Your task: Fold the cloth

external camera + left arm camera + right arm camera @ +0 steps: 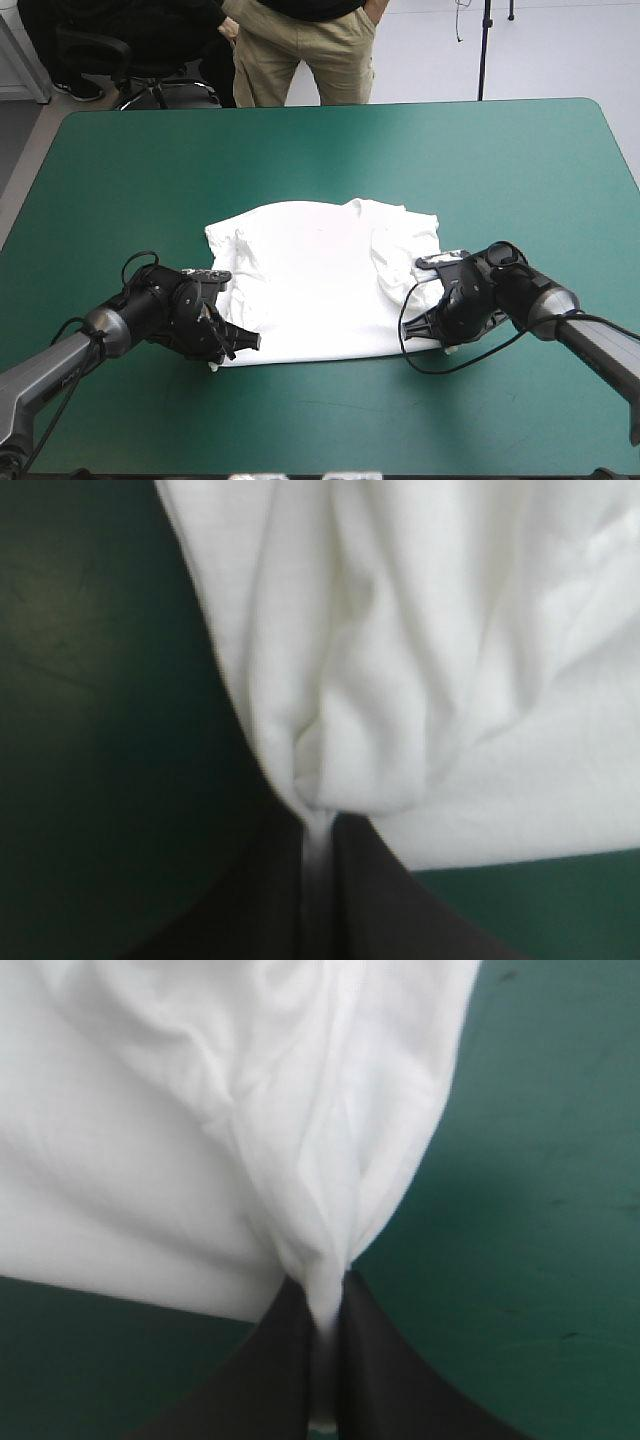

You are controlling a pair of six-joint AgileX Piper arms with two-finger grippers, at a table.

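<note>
Pinch on each near corner of the T-shirt [320,280] — left gripper [318,818] and right gripper [322,1288] both clamped on cloth. Thin bites — an uneven lift could slip one free.

No legible text, label, brand, number or sign in any view.
</note>
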